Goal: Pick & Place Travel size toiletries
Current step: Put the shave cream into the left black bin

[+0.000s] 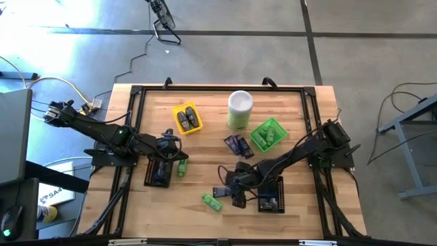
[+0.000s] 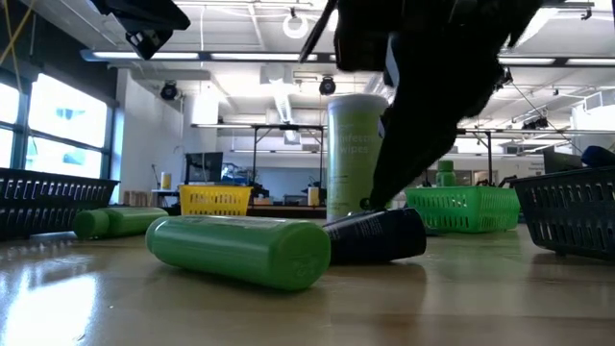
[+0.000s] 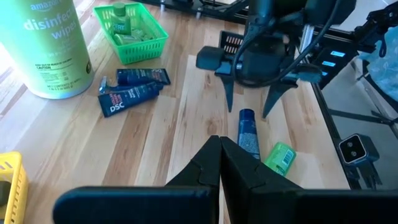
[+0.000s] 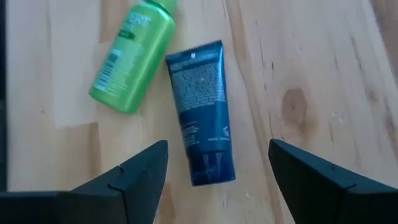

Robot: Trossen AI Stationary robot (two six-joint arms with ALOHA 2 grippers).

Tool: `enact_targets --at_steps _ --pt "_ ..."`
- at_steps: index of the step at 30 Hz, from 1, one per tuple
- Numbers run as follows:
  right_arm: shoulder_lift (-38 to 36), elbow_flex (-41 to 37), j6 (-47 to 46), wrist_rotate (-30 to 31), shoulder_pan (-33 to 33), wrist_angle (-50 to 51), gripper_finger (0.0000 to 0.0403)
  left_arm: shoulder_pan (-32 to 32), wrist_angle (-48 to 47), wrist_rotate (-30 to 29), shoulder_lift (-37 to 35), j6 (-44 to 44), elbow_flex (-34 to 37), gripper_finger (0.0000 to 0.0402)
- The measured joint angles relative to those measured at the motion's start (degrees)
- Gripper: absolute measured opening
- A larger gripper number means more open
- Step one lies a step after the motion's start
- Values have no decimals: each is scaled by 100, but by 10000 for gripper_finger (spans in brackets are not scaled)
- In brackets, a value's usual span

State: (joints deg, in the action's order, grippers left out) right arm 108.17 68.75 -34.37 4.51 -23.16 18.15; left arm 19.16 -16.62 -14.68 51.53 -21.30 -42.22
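green bottle (image 4: 132,56) lies beside navy tube (image 4: 202,112)

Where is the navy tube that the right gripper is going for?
The navy tube lies flat on the table's near-middle part, beside a green bottle, directly under the open right gripper.

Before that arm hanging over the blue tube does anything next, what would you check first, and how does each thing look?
1. Right gripper open: ok, fingers spread wide.
2. Navy tube between the fingers: ok, it lies flat on the wood below the gap.
3. Green bottle out of the way: cannot tell, it lies close beside the tube and a finger might brush it.
4. Left gripper clear of the spot: ok, shut, empty and well back.
5. Green tray reachable: ok, nothing blocks it.
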Motion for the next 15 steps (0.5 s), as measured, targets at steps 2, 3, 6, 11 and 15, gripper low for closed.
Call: enact_targets --at_steps 2,3,6,11,15 --pt "54 -21 4 -15 -11 -23 272 0 -3 1 0 0 0 1" --pt "102 -15 2 -25 -13 -96 272 0 -2 2 0 0 0 1" --pt "261 -19 6 -59 -48 -138 272 0 -5 2 0 0 0 1" --pt "397 -17 6 -166 -85 -310 272 0 -29 2 0 0 -4 1" --pt "457 -24 8 -147 -87 -334 272 0 -33 2 0 -2 -4 1"
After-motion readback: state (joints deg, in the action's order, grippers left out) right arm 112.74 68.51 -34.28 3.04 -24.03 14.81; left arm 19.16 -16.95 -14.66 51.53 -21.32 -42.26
